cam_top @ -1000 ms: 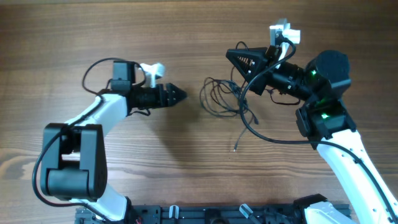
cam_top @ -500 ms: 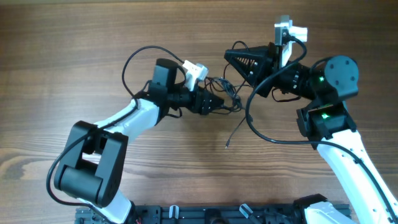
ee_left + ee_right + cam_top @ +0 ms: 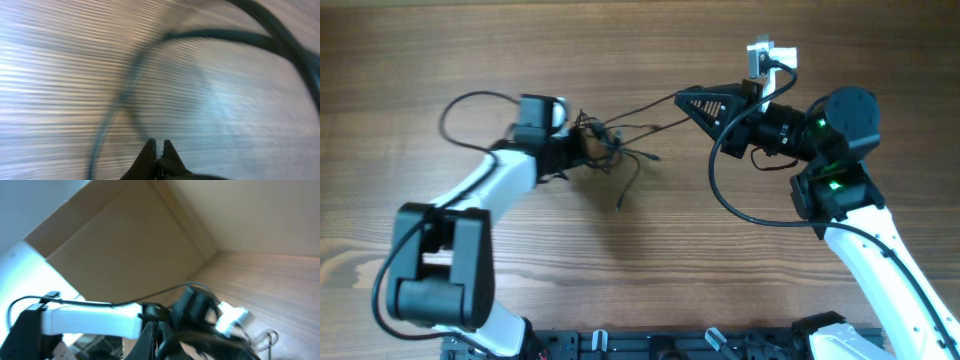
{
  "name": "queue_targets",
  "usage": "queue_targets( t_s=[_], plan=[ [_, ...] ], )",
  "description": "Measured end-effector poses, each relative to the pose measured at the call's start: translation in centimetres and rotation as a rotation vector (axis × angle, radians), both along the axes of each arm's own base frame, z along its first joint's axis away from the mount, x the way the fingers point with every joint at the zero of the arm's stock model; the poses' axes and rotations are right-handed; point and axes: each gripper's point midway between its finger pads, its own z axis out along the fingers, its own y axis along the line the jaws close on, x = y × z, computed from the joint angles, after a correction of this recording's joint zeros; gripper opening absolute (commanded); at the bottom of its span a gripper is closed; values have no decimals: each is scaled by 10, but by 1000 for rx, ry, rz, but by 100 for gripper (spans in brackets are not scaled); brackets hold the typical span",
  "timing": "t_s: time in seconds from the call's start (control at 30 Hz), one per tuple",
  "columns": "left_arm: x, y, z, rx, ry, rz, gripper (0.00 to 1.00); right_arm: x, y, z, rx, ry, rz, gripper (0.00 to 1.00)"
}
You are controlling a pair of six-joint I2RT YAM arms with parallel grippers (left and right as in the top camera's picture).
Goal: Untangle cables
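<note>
The cables (image 3: 611,148) are thin black cords bunched at the tip of my left gripper (image 3: 588,150), which is shut on the bundle. Two thin strands (image 3: 640,108) run taut from the bundle up to my right gripper (image 3: 682,97), which is shut on them, raised at the upper middle. A loose plug end (image 3: 620,205) trails toward the front. In the left wrist view, the left gripper (image 3: 159,145) shows closed jaws over blurred wood, with a smeared cord (image 3: 131,75) curving past. In the right wrist view, the right gripper (image 3: 156,324) is shut, facing the left arm (image 3: 90,320).
A thick black arm wire (image 3: 460,105) loops behind the left arm, and another (image 3: 720,195) hangs below the right wrist. The arm bases and a black rail (image 3: 670,345) line the table's front edge. A tan wall (image 3: 150,245) fills the right wrist view.
My left gripper swung right into the bundle, closed on it and pulled it left. The cords are now stretched out toward the right gripper, which barely moved.
</note>
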Motion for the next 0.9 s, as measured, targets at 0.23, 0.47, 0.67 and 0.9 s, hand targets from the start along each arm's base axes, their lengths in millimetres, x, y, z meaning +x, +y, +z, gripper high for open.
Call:
queue_targets(
  t_s=[0.23,0.47,0.67,0.9],
  plan=[
    [4,56,63,-519,-172,-78,9,34,-22,-60,-187,132,-241,4],
    [-16,22,137,-856,-391,-410,6,26,-19,-100,-324,211,-243,4],
    [-4,40,110,-792,-237,-186,15,30,-40,-167,-513,412,-355,4],
    [-8,-17,74,-614,-113,-225,50,7,-66,-225,-700,640,-408,4]
  ],
)
